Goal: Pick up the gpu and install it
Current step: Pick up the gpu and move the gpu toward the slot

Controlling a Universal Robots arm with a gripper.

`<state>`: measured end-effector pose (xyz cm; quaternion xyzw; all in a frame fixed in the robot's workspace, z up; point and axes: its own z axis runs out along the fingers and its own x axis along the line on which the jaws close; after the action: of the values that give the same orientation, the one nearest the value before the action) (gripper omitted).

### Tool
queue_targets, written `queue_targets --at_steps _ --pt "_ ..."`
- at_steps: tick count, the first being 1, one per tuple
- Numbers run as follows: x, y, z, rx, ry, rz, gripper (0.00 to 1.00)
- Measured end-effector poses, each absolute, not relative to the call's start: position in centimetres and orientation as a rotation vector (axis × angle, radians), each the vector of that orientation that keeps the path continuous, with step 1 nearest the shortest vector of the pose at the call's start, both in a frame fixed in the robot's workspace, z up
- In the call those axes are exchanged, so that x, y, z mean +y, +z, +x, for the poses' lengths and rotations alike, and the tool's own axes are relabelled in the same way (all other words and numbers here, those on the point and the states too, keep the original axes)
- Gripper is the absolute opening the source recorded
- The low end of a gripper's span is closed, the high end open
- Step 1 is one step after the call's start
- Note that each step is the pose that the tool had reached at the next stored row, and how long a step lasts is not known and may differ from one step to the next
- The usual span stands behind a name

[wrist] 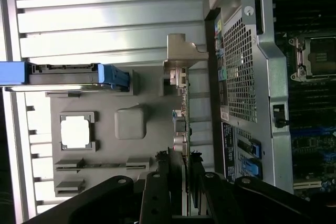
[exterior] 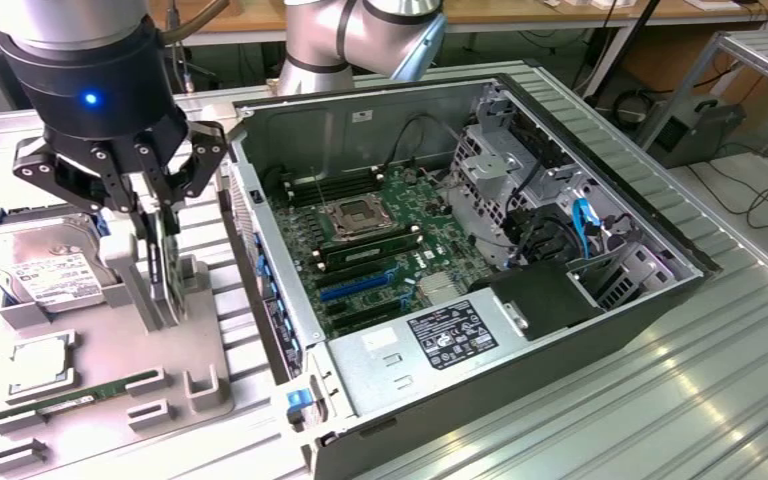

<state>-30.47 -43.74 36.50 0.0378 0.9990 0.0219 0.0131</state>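
Observation:
The gpu [exterior: 160,275] is a thin black card standing on edge in a slotted holder on the grey parts tray [exterior: 104,420], to the exterior view's left of the open computer case [exterior: 451,340]. My gripper [exterior: 157,215] hangs straight above it, its fingers closed on the card's upper edge. In the wrist view the gpu [wrist: 182,103] runs edge-on away from the gripper [wrist: 182,158], with its silvery bracket [wrist: 178,51] at the far end. The card's lower edge still sits between the holder's posts.
A hard drive [exterior: 37,265] with blue rails, a processor chip [exterior: 40,358] and a green memory stick [exterior: 77,398] lie on the same tray. The case's motherboard [exterior: 371,250] shows blue expansion slots [exterior: 357,288]. The case's perforated wall [wrist: 239,66] stands close beside the card.

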Motion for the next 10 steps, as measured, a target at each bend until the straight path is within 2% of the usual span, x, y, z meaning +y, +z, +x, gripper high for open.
queue_targets --at_steps 10 --pt "-43.67 37.52 -30.47 3.112 0.068 0.118 0.27"
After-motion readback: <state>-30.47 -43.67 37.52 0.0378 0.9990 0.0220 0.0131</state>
